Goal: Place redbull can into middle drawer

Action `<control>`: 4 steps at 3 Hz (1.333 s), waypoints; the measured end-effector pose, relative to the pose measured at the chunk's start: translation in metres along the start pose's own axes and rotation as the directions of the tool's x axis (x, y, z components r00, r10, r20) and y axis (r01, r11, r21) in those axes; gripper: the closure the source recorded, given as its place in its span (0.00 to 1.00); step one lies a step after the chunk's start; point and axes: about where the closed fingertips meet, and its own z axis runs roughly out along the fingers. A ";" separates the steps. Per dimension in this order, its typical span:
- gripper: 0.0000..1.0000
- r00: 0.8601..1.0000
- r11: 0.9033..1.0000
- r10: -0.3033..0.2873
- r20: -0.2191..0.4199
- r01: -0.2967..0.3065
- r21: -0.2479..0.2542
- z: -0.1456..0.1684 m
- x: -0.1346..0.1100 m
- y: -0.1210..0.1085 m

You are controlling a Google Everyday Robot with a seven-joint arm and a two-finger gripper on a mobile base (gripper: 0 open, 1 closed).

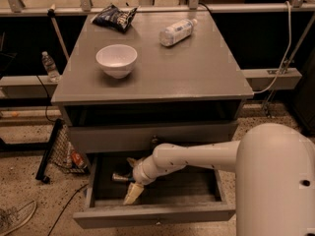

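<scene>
The middle drawer (162, 214) is pulled out at the bottom of the grey cabinet, showing its dark floor. The redbull can (119, 177) lies on its side on the left part of that floor. My gripper (129, 180) reaches into the drawer from the right on the white arm. It is open, with one pale finger (133, 193) in front of the can and the other behind it. The can sits between them near the tips.
On the cabinet top stand a white bowl (116, 60), a clear plastic bottle (176, 32) on its side and a dark chip bag (115, 17). A closed drawer front with a knob (154, 138) is just above my arm. A wire basket (66, 154) stands left of the cabinet.
</scene>
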 end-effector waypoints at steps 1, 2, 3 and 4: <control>0.00 1.000 1.000 0.000 0.000 0.000 0.000 0.000 0.000 0.000; 0.00 1.000 0.999 0.013 0.010 -0.013 0.039 -0.018 0.001 0.000; 0.00 0.999 0.991 0.035 0.011 -0.036 0.129 -0.056 0.001 0.002; 0.00 0.998 0.978 0.062 0.012 -0.063 0.197 -0.086 0.007 0.006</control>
